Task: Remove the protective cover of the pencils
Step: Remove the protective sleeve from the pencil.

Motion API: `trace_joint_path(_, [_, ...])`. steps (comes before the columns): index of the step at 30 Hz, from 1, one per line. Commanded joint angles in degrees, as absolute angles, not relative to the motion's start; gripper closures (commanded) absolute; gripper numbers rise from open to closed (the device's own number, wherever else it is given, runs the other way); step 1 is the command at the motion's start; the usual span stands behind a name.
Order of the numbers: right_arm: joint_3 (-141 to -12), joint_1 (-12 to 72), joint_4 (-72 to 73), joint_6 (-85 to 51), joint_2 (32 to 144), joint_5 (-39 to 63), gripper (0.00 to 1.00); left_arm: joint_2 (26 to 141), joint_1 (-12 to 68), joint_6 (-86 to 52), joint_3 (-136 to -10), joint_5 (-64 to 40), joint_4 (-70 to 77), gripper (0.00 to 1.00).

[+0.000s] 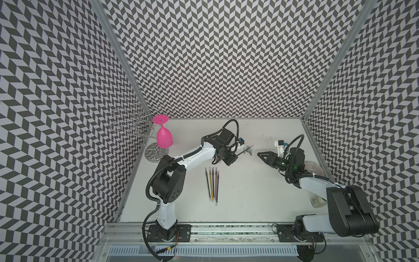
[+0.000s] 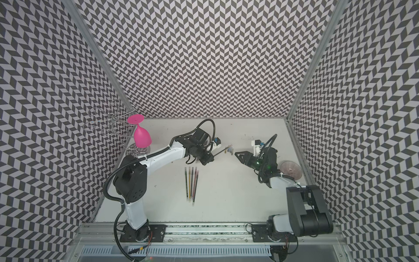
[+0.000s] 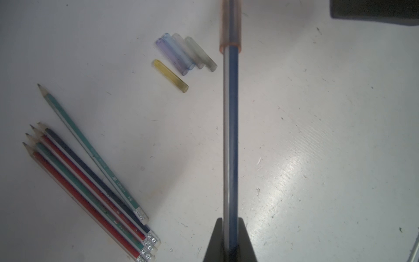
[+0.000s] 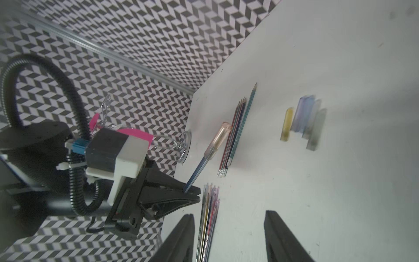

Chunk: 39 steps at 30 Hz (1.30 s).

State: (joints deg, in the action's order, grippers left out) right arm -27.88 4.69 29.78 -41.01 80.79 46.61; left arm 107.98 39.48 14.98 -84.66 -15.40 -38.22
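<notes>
The white, scuffed table (image 1: 249, 204) carries a tidy row of pencils (image 1: 212, 184) at its middle, lying side by side with their points toward the far edge. Farther back lie five loose caps (image 1: 248, 150): four packed together and a yellow cap (image 3: 170, 76) just beside them. A wire rack (image 1: 154, 155) stands at the far left corner. A smoky glass (image 1: 314, 169) sits by the right edge.

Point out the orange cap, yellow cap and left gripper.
orange cap (image 3: 230, 25): left wrist view, mid-sleeve.
yellow cap (image 3: 170, 76): left wrist view, mid-tube.
left gripper (image 3: 230, 226): left wrist view, between fingertips gripping blue pencil (image 3: 230, 136).
</notes>
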Motion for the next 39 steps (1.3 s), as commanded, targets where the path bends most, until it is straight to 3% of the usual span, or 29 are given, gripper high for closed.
trace_joint_path(1, [-26.8,4.6,40.0,-43.1,82.6,56.0,0.52,105.9,41.1,18.9,-84.4,-14.9,-40.0,1.0])
trace_joint_path(18, [-23.3,4.6,63.4,-60.2,92.2,58.6,0.6,105.5,43.6,20.2,-83.8,-15.3,-39.5,1.0])
trace_joint_path(30, [-25.0,4.6,66.2,-63.9,96.6,54.8,0.65,105.2,44.1,19.9,-83.9,-15.2,-39.6,1.0])
trace_joint_path(39, [-24.7,4.6,77.8,-71.8,100.9,54.5,0.7,105.4,44.7,19.9,-83.9,-15.2,-39.8,1.0])
